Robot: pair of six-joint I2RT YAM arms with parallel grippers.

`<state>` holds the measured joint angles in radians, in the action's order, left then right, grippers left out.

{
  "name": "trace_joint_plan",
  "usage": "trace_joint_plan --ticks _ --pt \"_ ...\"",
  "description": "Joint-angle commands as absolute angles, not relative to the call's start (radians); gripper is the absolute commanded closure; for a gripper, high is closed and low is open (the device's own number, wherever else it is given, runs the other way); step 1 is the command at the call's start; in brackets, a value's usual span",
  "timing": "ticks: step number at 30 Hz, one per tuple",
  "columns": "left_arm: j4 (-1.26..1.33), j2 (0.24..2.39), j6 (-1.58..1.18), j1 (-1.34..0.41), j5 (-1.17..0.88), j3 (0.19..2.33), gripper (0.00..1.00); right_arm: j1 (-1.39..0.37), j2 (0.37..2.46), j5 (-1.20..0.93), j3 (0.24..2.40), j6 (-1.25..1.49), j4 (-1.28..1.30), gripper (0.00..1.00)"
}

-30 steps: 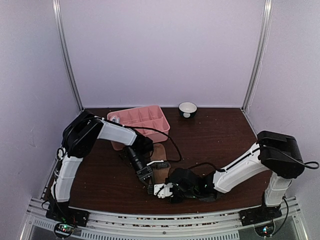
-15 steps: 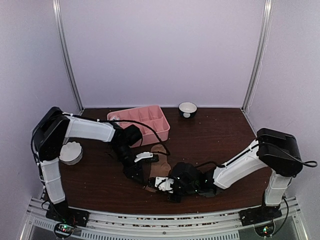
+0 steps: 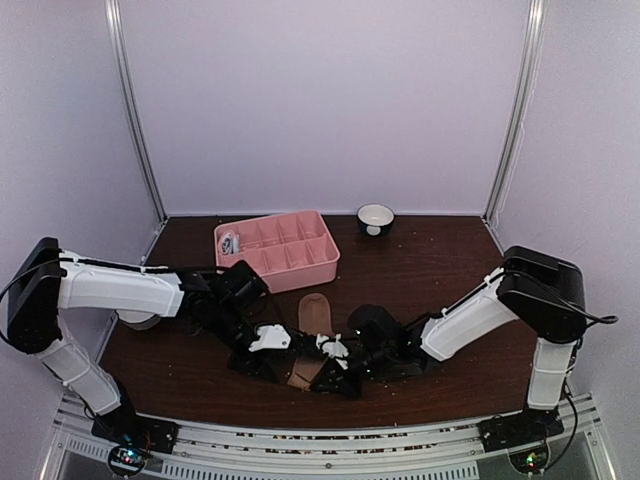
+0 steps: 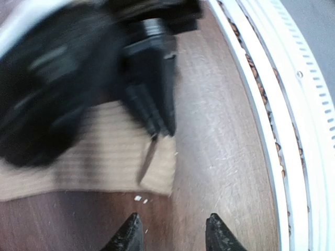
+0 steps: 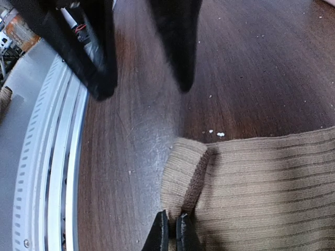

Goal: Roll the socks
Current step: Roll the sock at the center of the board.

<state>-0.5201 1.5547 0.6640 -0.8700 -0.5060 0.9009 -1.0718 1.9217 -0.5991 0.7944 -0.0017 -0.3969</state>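
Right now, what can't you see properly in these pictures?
- Left wrist view: right gripper's body, blurred.
- Top view: tan sock's middle, covered by left gripper and right gripper.
- Top view: small thing in the pink tray's corner, too small to name.
- Right wrist view: rest of sock, cut off by the edge.

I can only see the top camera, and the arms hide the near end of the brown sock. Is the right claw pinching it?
Observer: Yes. The right wrist view shows the right gripper shut on the tan sock, at its ribbed end, where the corner curls over.
Operator: What about the left claw?
Observer: In the left wrist view, the left gripper is open over the bare table, just short of the sock's edge and holding nothing.
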Motion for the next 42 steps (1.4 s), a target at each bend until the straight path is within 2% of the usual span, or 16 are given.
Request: trace_joint_plan --ticks 1,12,22,26,27,28,29,30,33,37,42 --pt "-0.396 1.582 0.733 -0.959 -0.394 0.875 0.59 -1.059 2.064 -0.65 0.739 0.11 -0.102 1.0" --pt "-0.381 1.76 0.701 -1.008 -0.271 0.989 0.63 -1.031 2.075 -0.69 0.703 0.191 -0.182 1.0" --pt "-0.394 1.786 0.692 -1.025 -0.234 1.009 0.71 -1.011 2.082 -0.705 0.692 0.218 -0.208 1.0" --pt "-0.421 1.725 0.695 -1.025 -0.257 0.993 0.58 -1.008 2.092 -0.709 0.693 0.219 -0.205 1.0" --pt "-0.441 1.7 0.7 -1.025 -0.269 0.992 0.45 -1.007 2.094 -0.709 0.692 0.218 -0.203 1.0" --pt "-0.455 1.681 0.706 -1.025 -0.283 0.989 0.17 -1.005 2.096 -0.706 0.693 0.218 -0.199 1.0" --pt "-0.469 1.663 0.714 -1.025 -0.305 0.985 0.04 -1.005 2.097 -0.706 0.694 0.218 -0.196 1.0" --pt "-0.481 1.647 0.719 -1.026 -0.331 0.982 0.02 -1.004 2.099 -0.704 0.696 0.216 -0.189 1.0" --pt "-0.487 1.642 0.719 -1.036 -0.358 0.986 0.05 -1.001 2.104 -0.703 0.698 0.217 -0.182 1.0" --pt "-0.464 1.701 0.717 -1.056 -0.335 1.009 0.23 -1.001 2.114 -0.705 0.709 0.222 -0.177 1.0" --pt "-0.437 1.75 0.705 -1.06 -0.294 1.013 0.36 -0.998 2.115 -0.707 0.712 0.22 -0.166 1.0"
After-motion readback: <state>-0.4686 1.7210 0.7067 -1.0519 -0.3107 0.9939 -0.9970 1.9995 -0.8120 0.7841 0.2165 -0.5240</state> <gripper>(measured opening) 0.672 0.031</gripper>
